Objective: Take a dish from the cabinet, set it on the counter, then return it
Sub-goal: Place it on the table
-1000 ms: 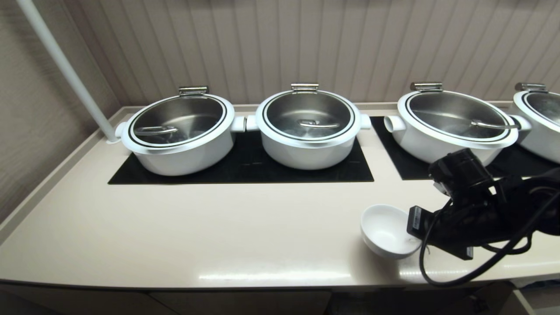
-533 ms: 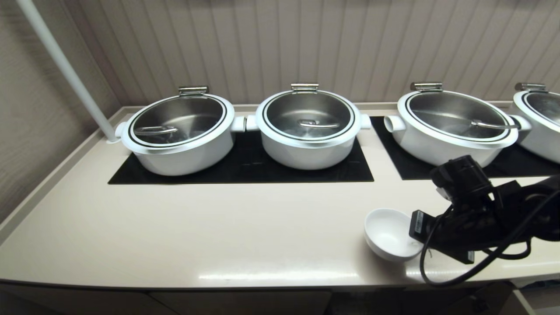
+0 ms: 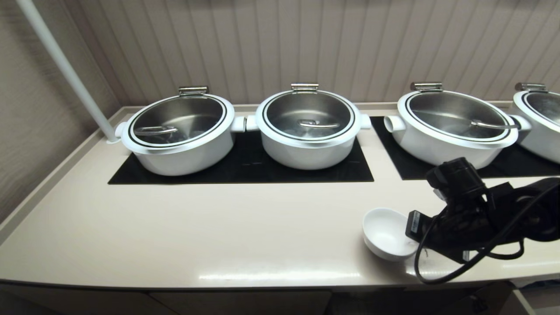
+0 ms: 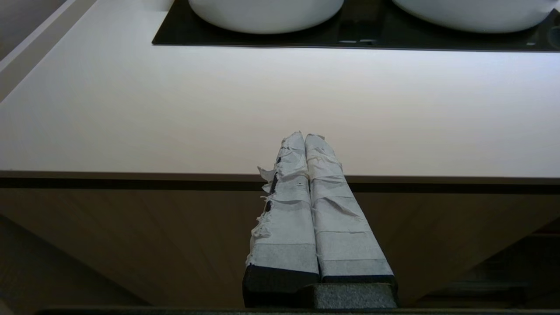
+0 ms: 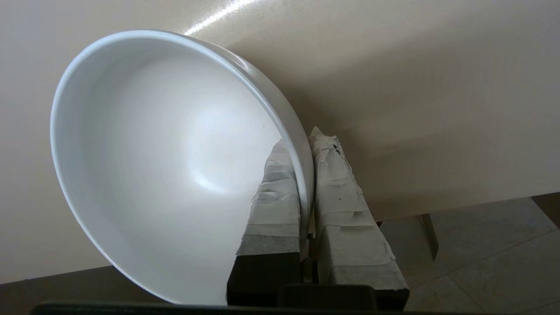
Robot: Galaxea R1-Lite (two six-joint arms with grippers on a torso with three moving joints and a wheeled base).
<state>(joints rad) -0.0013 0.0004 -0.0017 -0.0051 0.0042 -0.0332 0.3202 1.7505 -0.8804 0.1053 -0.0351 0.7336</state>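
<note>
Dish (image 5: pixel 166 166) rim sits clamped between right gripper (image 5: pixel 306 144) fingers (head view hides them), above counter (image 3: pixel 218 227).

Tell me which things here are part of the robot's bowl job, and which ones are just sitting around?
Part of the job:
- small white round ceramic bowl
- right gripper, pinching the bowl's rim
- glossy cream-beige counter

Just sitting around:
- big white pots with glass lids
- black inset panels
- white pole in the corner
- left gripper, idle before the counter's front edge
</note>
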